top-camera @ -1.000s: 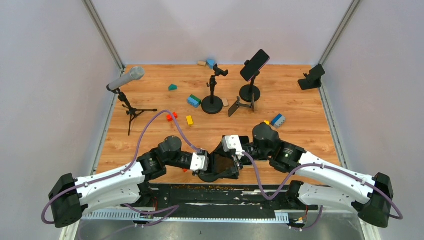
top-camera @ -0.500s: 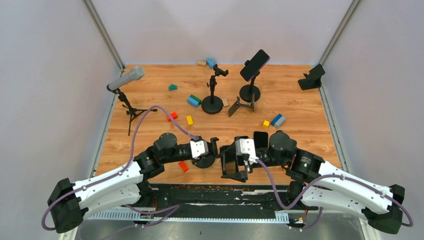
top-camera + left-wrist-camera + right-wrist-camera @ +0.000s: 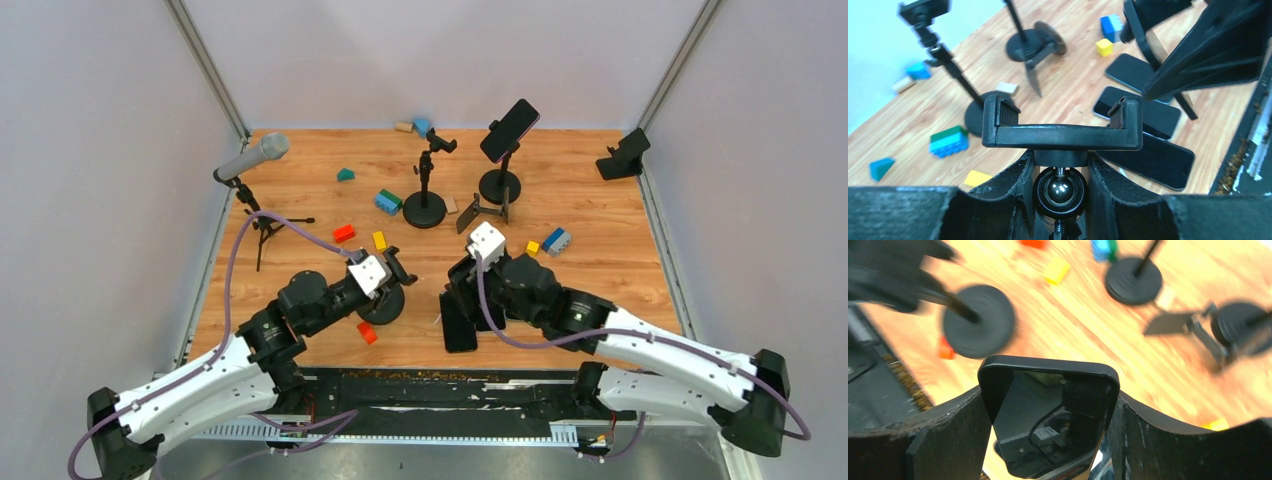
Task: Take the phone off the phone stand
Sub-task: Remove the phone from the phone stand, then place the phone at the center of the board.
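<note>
Removal judged done. Black clamp-top phone stand [image 3: 1063, 127], cradle empty, clenched at neck by left pincer [image 3: 1060, 175]. Glossy black slab phone [image 3: 1048, 400], right of stand, apart, grasped by right pincer [image 3: 1050, 430]. Left for you: set-down on wooden surface [image 3: 600, 230].

I have the left end effector [image 3: 1060, 172] round the stand [image 3: 383, 305] at near-centre of the desk [image 3: 300, 200]. The right end effector [image 3: 1049, 440] is just right of it, with the phone [image 3: 1048, 410] between its fingers, apart from the stand. Behind them a bare pole stand [image 3: 426, 195] sits centre back. A far stand [image 3: 499, 185] to its right has a second phone [image 3: 510, 130] on top, and a folding rest [image 3: 478, 212] lies between the two. The mic tripod [image 3: 255, 170] is far left, and a small holder [image 3: 622, 155] is in the back right corner. Blocks [image 3: 388, 201] lie scattered mid-desk.
</note>
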You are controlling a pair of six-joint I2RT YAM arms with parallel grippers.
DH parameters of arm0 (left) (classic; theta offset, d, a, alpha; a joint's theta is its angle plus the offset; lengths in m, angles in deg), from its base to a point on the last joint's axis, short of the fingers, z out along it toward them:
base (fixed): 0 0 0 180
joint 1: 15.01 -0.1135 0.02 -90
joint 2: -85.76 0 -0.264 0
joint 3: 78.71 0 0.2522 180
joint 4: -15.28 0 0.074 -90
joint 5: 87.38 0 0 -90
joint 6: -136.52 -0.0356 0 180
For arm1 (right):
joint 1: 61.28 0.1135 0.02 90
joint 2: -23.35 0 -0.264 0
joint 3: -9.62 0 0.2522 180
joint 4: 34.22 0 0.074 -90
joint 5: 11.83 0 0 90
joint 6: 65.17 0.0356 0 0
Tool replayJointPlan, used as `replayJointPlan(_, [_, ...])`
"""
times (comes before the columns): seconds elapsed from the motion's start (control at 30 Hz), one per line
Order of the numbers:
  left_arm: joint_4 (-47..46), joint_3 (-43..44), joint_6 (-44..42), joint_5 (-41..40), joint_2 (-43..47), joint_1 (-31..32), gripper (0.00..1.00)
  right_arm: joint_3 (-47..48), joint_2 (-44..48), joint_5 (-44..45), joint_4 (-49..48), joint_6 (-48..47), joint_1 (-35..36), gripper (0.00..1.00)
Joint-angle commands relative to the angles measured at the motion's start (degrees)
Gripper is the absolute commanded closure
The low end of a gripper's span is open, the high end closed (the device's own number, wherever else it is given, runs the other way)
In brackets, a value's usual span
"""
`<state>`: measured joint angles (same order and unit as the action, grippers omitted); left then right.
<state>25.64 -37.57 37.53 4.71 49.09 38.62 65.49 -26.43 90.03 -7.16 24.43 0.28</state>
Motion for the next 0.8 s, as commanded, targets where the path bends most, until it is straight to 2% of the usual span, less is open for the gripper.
replayJointPlan(0.0, [2.45, 6.52, 2.82, -10.20, 3.73, 0.16, 1.00, 3.27, -8.73, 14.95, 0.27, 13.10, -3.91, 1.00])
replayJointPlan(0.1, [5.82, 6.85, 2.57, -9.50, 5.46, 0.12, 1.00, 6.72, -16.77, 13.64, 0.32, 15.47, -7.82, 1.00])
replayJointPlan(0.2, [6.07, 5.47, 2.22, -9.74, 7.79, 0.16, 1.00, 12.61, -24.57, 11.73, -0.30, 13.47, -10.79, 1.00])
replayJointPlan(0.33, [4.63, 3.26, 1.54, -10.88, 12.51, 0.14, 1.00, 20.15, -34.04, 7.86, -3.64, 9.16, -11.94, 1.00])
replayJointPlan(0.5, [4.89, 2.57, 1.03, -12.52, 15.83, 0.12, 1.00, 29.02, -45.23, 7.95, -4.71, 8.24, -13.12, 0.98])
replayJointPlan(0.77, [6.58, 3.13, 0.26, -12.62, 15.82, 0.16, 1.00, 33.31, -56.69, 5.00, -11.78, 10.44, -15.70, 0.98])
